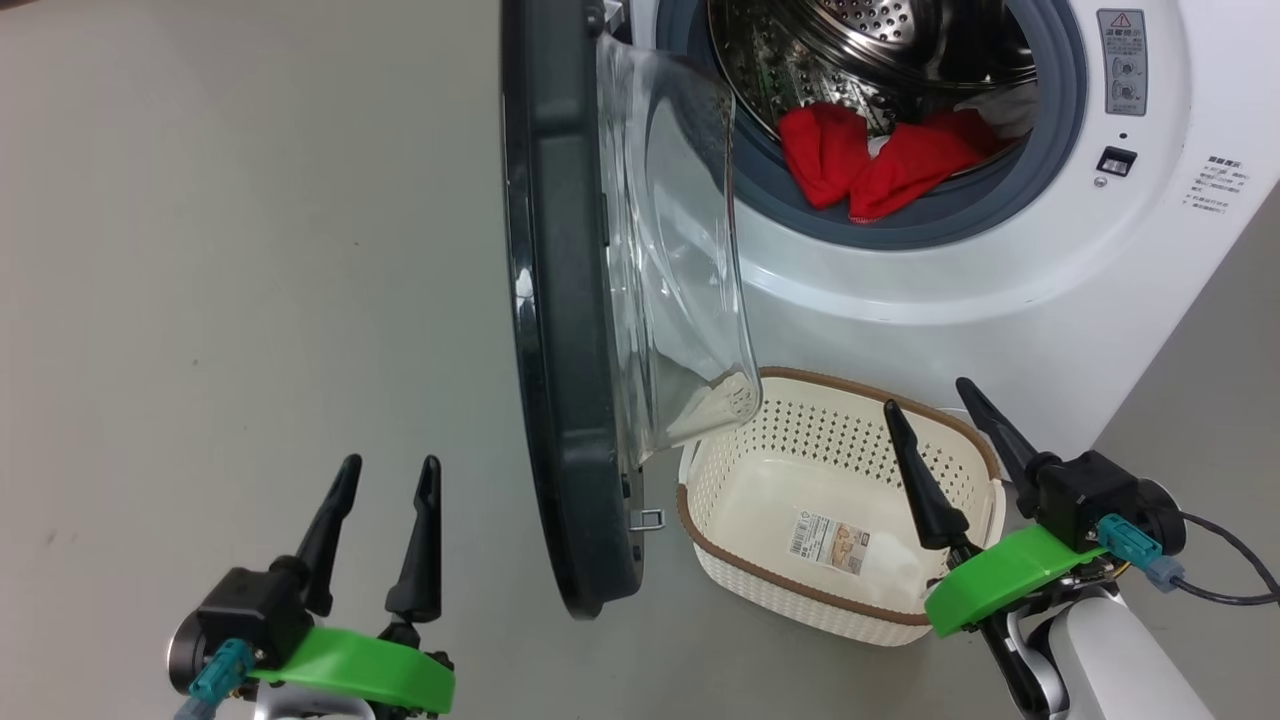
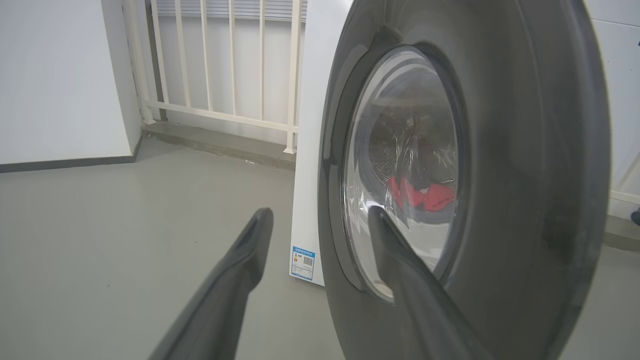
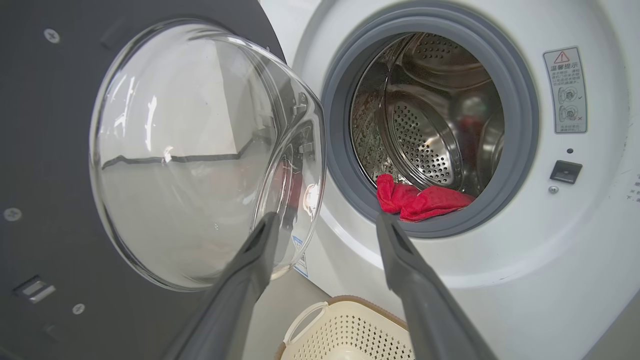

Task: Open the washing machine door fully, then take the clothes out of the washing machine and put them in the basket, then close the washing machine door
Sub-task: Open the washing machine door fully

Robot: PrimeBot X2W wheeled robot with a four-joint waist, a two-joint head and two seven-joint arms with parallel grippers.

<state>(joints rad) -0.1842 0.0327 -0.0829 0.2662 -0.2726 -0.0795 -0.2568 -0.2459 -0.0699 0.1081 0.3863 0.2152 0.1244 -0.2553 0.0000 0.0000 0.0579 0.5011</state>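
Observation:
The washing machine (image 1: pixel 1000 280) stands at the upper right with its door (image 1: pixel 560 300) swung out edge-on toward me, the clear glass bowl (image 1: pixel 680 260) bulging to the right. Red clothes (image 1: pixel 870 165) lie at the drum's front lip, over the grey gasket (image 3: pixel 420 202). The cream basket (image 1: pixel 830 520) sits on the floor below the opening, with only a label on its bottom. My left gripper (image 1: pixel 385 475) is open at the lower left, outside the door (image 2: pixel 525 175). My right gripper (image 1: pixel 930 400) is open over the basket's right side, fingers pointing at the drum (image 3: pixel 430 130).
Grey floor (image 1: pixel 230 280) spreads wide to the left of the door. A white railing (image 2: pixel 225 65) and a white wall (image 2: pixel 55 80) stand beyond the machine's side. A black cable (image 1: pixel 1235 575) trails from my right wrist.

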